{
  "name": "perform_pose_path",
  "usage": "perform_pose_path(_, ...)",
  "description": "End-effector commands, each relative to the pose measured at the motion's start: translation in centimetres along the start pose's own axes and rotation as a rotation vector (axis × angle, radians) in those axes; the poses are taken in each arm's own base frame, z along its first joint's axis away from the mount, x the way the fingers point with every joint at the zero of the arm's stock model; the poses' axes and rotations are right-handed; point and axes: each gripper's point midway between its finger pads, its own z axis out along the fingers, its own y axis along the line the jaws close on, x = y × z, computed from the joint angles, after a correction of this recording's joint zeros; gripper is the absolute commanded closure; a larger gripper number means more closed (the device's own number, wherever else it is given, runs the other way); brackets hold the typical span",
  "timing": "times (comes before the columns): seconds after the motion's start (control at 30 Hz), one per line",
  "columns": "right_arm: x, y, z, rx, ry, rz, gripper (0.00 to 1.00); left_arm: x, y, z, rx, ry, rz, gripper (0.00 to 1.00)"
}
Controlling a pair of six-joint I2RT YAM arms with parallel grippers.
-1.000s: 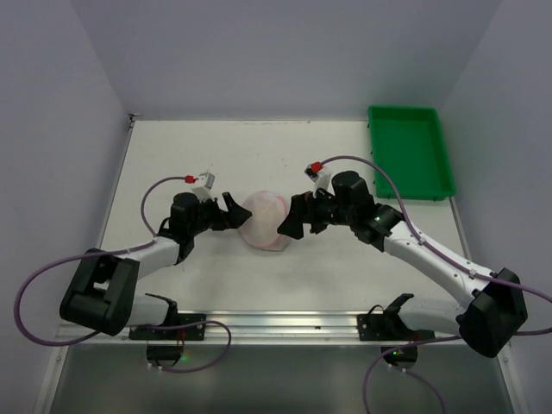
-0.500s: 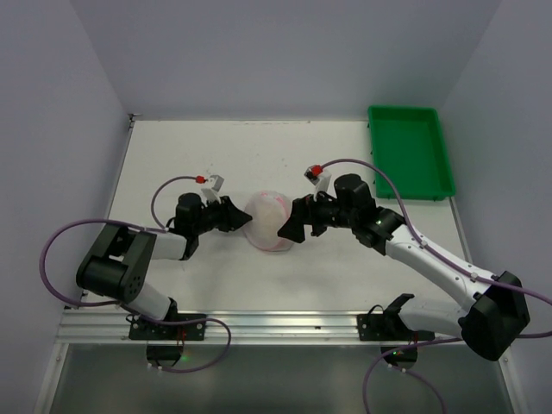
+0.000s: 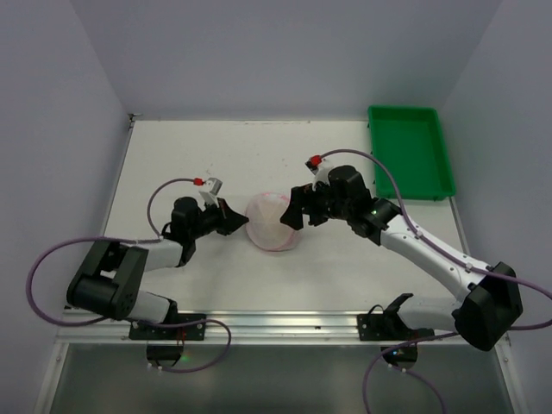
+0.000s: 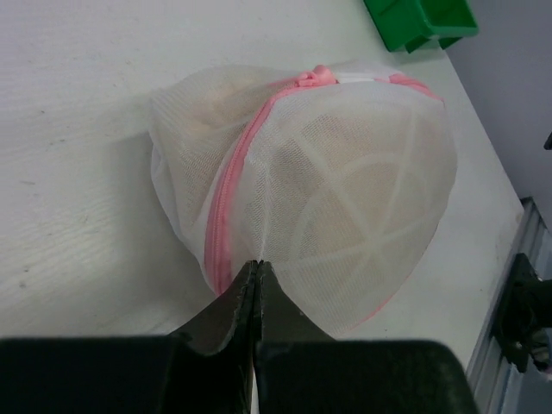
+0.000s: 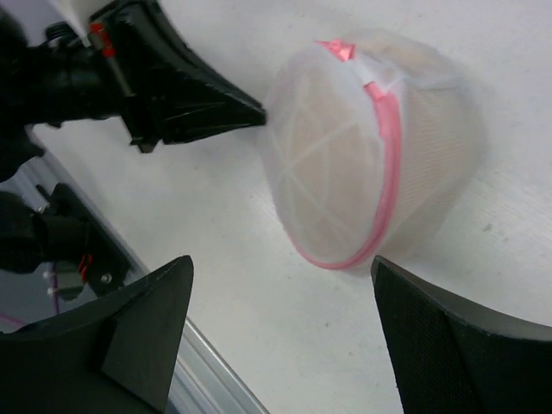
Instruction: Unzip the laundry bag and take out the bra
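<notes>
Left tool (image 4: 259, 269) has its fingers pressed together, tips touching the laundry bag (image 4: 302, 190) on its 9 o'clock side as seen from above, just beside the pink zip edge (image 4: 226, 207). Whether any mesh is caught between them I cannot tell. Right tool (image 3: 294, 212) stands wide apart at the bag's 3 o'clock, holding nothing. The bag sits mid-desk (image 3: 172, 155), and the bra (image 4: 211, 99) shows only as a tan shape through the mesh. In the left wrist view the zip runs away from the tips toward 12 o'clock, ending at the zip pull (image 4: 312, 76). The pull therefore probably lies nearer the right tool, which would take it while the left steadies the bag.
</notes>
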Motion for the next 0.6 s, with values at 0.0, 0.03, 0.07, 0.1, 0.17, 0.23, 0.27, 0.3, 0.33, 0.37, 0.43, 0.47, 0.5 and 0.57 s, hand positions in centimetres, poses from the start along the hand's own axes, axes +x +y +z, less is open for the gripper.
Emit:
perform_pose_path(0.0,-4.1,-0.6,-0.9,0.115,-0.080,-0.010,0.16,-3.1,-1.4,-1.2,-0.079,-0.074,0.172,1.00)
perform_pose_path(0.03,-4.1,-0.8,-1.1,0.136,-0.066,-0.006,0.18,-4.4,-0.7,-1.5,-0.172,-0.117,0.203,1.00)
perform_pose_path(0.07,-4.4,-0.8,-1.2,0.142,-0.065,-0.010,0.18,-4.9,-1.4,-1.6,-0.196,-0.134,0.238,1.00)
perform_pose_path(0.1,-4.6,-0.8,-1.2,0.148,-0.061,-0.012,0.20,-5.4,-3.2,-1.8,-0.188,-0.151,0.302,1.00)
perform_pose_path(0.17,-5.5,-0.5,-1.5,0.152,-0.069,-0.024,0.21,-6.0,-3.5,-2.3,-0.247,-0.153,0.330,1.00)
perform_pose_path(0.23,-6.1,-0.3,-1.5,0.152,-0.071,-0.026,0.25,-6.3,-4.2,-2.8,-0.262,-0.158,0.347,1.00)
perform_pose_path(0.27,-6.4,-0.2,-1.5,0.154,-0.072,-0.025,0.27,-6.3,-4.5,-2.9,-0.265,-0.160,0.355,1.00)
perform_pose_path(0.3,-7.1,0.3,-1.6,0.143,-0.082,-0.030,0.29,-6.1,-5.2,-3.1,-0.255,-0.156,0.373,1.00)
perform_pose_path(0.33,-7.0,0.1,-1.2,0.147,-0.071,-0.029,0.31,-6.2,-5.4,-3.2,-0.265,-0.158,0.384,1.00)
perform_pose_path(0.37,-7.1,0.2,-1.1,0.147,-0.065,-0.026,0.32,-5.9,-5.9,-3.1,-0.266,-0.153,0.400,1.00)
perform_pose_path(0.43,-7.4,0.2,-0.3,0.150,-0.041,-0.017,0.32,-5.2,-5.7,-3.2,-0.289,-0.122,0.409,1.00)
perform_pose_path(0.47,-7.1,0.4,0.1,0.137,-0.021,-0.011,0.33,-4.8,-6.2,-2.9,-0.280,-0.105,0.414,1.00)
perform_pose_path(0.5,-7.0,0.6,0.4,0.123,-0.011,-0.009,0.33,-3.9,-6.1,-2.7,-0.289,-0.073,0.402,1.00)
perform_pose_path(0.57,-6.3,0.7,1.4,0.100,0.014,0.011,0.34,-2.0,-6.7,-2.4,-0.290,-0.031,0.382,1.00)
